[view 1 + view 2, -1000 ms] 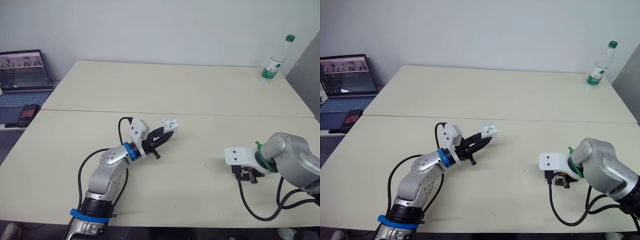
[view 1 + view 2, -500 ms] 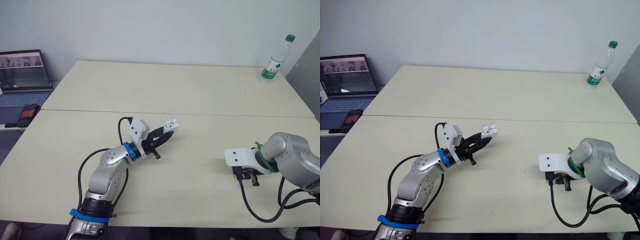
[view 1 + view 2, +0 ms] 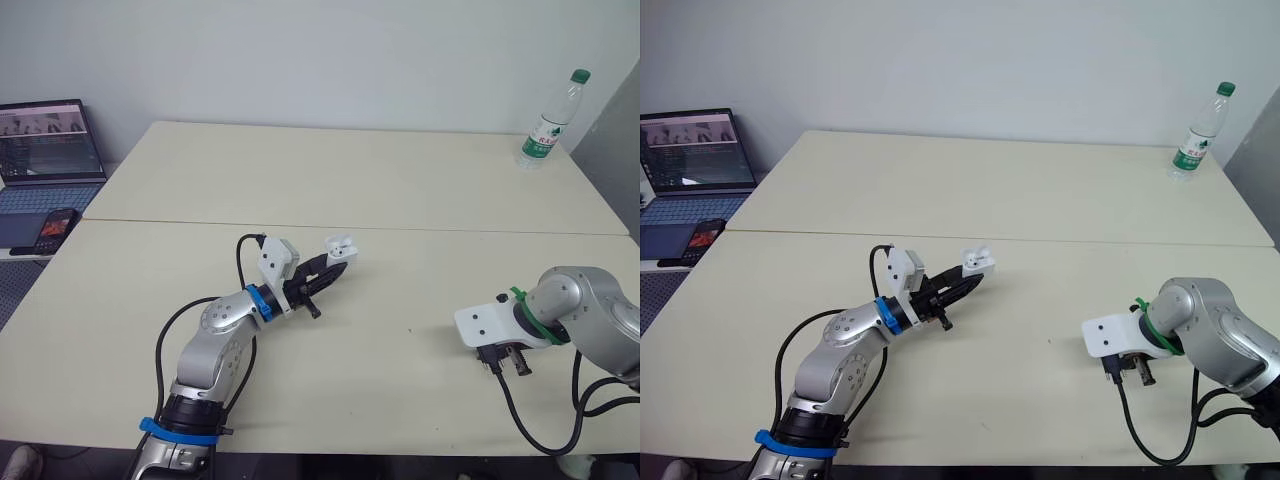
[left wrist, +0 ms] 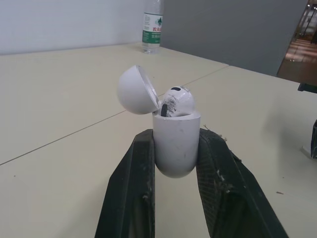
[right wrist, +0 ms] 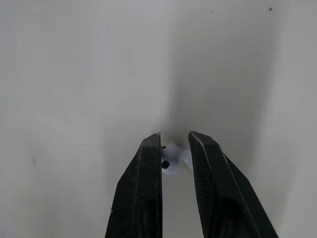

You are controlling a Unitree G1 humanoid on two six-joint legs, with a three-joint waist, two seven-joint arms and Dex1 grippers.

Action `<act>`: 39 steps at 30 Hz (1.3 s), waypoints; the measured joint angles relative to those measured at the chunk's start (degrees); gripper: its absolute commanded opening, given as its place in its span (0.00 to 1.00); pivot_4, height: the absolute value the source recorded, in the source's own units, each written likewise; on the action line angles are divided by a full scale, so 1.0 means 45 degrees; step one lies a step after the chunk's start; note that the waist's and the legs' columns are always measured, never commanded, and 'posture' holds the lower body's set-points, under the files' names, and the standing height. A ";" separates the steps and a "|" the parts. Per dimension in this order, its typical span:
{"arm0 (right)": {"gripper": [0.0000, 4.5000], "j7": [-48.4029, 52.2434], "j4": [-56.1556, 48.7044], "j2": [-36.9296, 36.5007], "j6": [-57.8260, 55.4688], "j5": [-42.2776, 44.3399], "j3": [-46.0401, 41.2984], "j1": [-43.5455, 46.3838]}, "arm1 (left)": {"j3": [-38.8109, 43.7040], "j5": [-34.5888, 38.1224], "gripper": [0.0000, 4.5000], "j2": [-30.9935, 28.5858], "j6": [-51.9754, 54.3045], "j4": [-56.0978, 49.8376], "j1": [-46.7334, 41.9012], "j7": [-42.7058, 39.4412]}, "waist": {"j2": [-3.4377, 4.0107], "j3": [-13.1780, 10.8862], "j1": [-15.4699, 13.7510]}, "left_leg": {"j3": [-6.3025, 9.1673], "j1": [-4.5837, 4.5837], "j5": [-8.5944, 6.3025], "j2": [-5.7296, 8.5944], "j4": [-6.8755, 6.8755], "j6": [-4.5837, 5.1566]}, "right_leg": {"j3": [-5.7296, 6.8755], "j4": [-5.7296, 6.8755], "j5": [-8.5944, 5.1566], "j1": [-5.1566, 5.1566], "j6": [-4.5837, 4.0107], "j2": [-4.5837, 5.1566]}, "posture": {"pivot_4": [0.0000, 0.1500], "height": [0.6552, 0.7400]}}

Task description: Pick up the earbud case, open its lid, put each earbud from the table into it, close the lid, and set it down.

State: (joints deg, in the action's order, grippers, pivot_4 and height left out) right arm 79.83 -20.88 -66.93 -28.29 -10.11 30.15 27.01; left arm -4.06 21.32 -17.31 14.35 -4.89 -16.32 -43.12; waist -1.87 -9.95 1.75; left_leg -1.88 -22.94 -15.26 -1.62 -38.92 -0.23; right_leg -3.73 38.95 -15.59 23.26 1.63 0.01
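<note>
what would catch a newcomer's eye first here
The left gripper holds a white earbud case over the middle of the near table, its lid flipped open and one earbud already seated inside. Toward the right, the right gripper points down at the table, pinching a second earbud.

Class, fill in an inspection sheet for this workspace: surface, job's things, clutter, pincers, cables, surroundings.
Surface: pale table, seam across it.
Job's things: earbud case, lid open, seated earbud inside; loose earbud, gripped.
Clutter: water bottle upright, far right corner.
Pincers: left pincer shut on the earbud case, off the table; right pincer shut on the loose earbud.
Cables: black cable looping at left wrist; second cable trailing from right wrist.
Surroundings: open laptop and phone on a side desk, left; plain wall.
</note>
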 measured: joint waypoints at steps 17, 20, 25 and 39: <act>0.48 0.0554 0.1875 0.0133 0.5031 0.0658 -0.1099 -0.0416 | -0.0004 0.0001 0.17 -0.0020 0.0028 -0.0008 0.0000 0.0007 | -0.0001 -0.0001 0.0000 | -0.0004 0.0002 0.0000 0.0000 0.0000 0.0000 | -0.0003 0.0001 0.0000 -0.0001 0.0000 -0.0001 | 1.00 0.99; 0.48 0.0658 0.2296 0.0132 0.5933 0.0641 -0.1273 -0.0413 | -0.0004 0.0003 0.17 -0.0022 0.0029 -0.0009 0.0001 0.0009 | -0.0001 -0.0001 -0.0001 | -0.0008 0.0003 0.0000 0.0000 0.0000 0.0000 | -0.0004 0.0001 0.0001 -0.0001 -0.0001 0.0000 | 1.00 0.99; 0.48 0.0881 0.3015 0.0120 0.7361 0.0428 -0.1307 -0.0370 | -0.0004 0.0004 0.17 -0.0024 0.0032 -0.0014 0.0001 0.0008 | -0.0001 -0.0001 -0.0001 | -0.0006 0.0005 0.0000 -0.0001 0.0000 0.0000 | -0.0006 0.0003 0.0001 -0.0002 -0.0001 0.0000 | 1.00 0.99; 0.48 0.1056 0.4335 0.0505 1.0366 -0.0415 -0.1306 0.0103 | -0.0004 0.0005 0.17 -0.0055 0.0037 -0.0013 0.0001 0.0021 | 0.0000 -0.0001 -0.0001 | -0.0008 0.0008 0.0001 -0.0001 0.0000 0.0000 | -0.0010 0.0005 0.0002 -0.0004 -0.0003 0.0001 | 1.00 0.99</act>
State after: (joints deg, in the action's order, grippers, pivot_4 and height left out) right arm 84.59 -1.37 -64.66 18.36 -11.97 24.28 27.48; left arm -4.08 21.34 -17.56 14.52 -4.95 -16.31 -43.02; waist -1.87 -9.95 1.74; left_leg -1.92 -22.90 -15.26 -1.62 -38.92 -0.23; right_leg -3.78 38.98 -15.58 23.25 1.62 0.01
